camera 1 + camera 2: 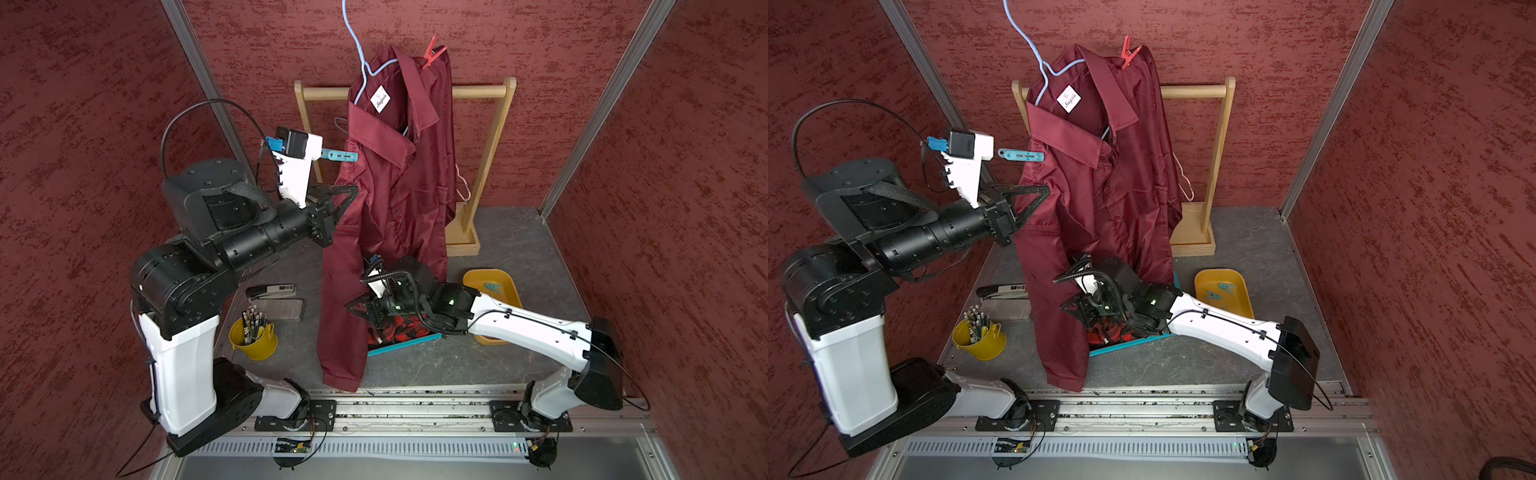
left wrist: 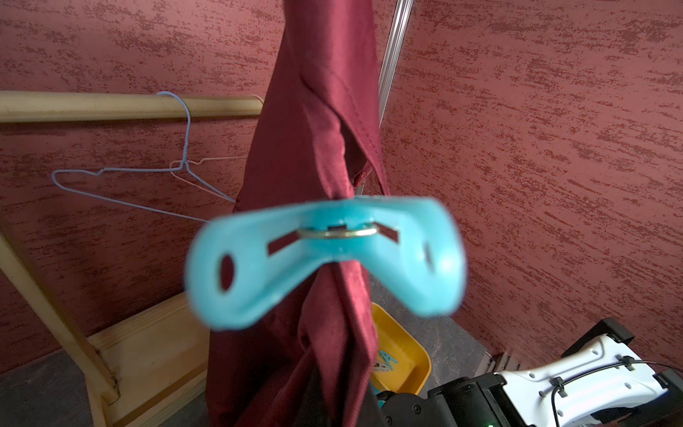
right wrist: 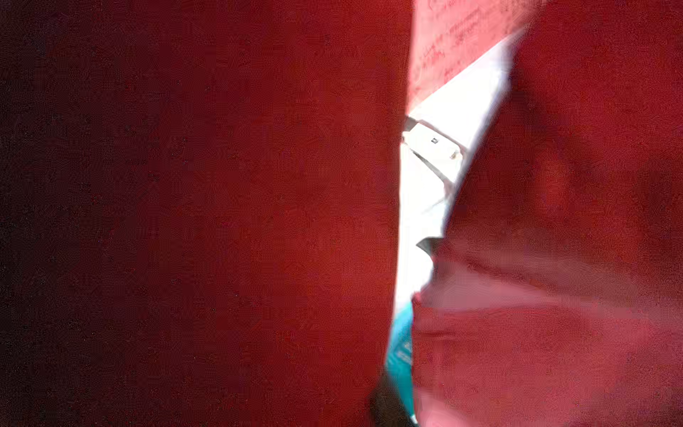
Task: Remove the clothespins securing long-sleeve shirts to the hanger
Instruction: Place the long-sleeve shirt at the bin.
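In both top views the maroon shirt [image 1: 399, 174] hangs shiny and creased from a blue wire hanger [image 1: 360, 50] in front of the wooden rack [image 1: 486, 91]. A teal clothespin [image 1: 338, 156] sticks out flat at 9 o'clock of its collar, and a red clothespin [image 1: 432, 52] bites the shoulder at 1 o'clock. The left gripper [image 1: 355, 188] is clenched, its tips against the sleeve just at 6 o'clock of the teal pin; a pinch of cloth cannot be told. The right gripper [image 1: 351, 306] is clenched low beside the hanging sleeve's hem side, over the plaid shirt [image 1: 399, 328]; what it grips cannot be told. Grey tabletop [image 1: 519, 232] lies bare at 3 o'clock, near the yellow tray [image 1: 509, 286].

The left wrist view shows the teal clothespin [image 2: 325, 258] blurred and close, clamped across bunched maroon cloth, with an empty hanger [image 2: 148, 177] on the rail beside it.

The right wrist view is smothered by red cloth [image 3: 184, 222], leaving one bright slit.
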{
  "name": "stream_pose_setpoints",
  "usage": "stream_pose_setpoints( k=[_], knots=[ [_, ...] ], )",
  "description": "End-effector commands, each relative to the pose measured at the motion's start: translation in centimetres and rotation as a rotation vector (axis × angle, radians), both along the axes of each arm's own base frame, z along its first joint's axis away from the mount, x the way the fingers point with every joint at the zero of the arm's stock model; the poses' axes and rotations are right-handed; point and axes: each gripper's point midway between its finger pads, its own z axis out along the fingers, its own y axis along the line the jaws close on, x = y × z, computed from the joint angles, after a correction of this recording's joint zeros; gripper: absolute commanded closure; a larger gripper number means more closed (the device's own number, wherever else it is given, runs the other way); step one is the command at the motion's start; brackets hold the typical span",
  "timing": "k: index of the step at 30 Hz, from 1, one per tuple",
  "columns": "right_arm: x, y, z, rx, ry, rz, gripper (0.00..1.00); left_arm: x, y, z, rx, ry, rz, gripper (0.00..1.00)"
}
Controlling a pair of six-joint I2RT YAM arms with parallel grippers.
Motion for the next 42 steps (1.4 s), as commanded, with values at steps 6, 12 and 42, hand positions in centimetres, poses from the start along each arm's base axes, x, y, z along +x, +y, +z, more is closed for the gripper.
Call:
stream_pose_setpoints(
  k=[6,12,42],
  knots=[
    [4.7,-3.4,7.1,0.103,-0.189,-0.291,1.00,-4.5,2.9,2.5,-0.072,-0.105,-0.008,1.00],
    [7.7,-5.9,10.4,0.123,-0.288,-0.496,1.00,-7.7,4.8,2.8,-0.112,-0.116,-0.024,1.00],
    [11.3,-9.8,-1.6,-0.085,-0.211,-0.775,1.00,-10.1,4.1,-5.1,-0.105,0.158,-0.116,1.00]
  ],
)
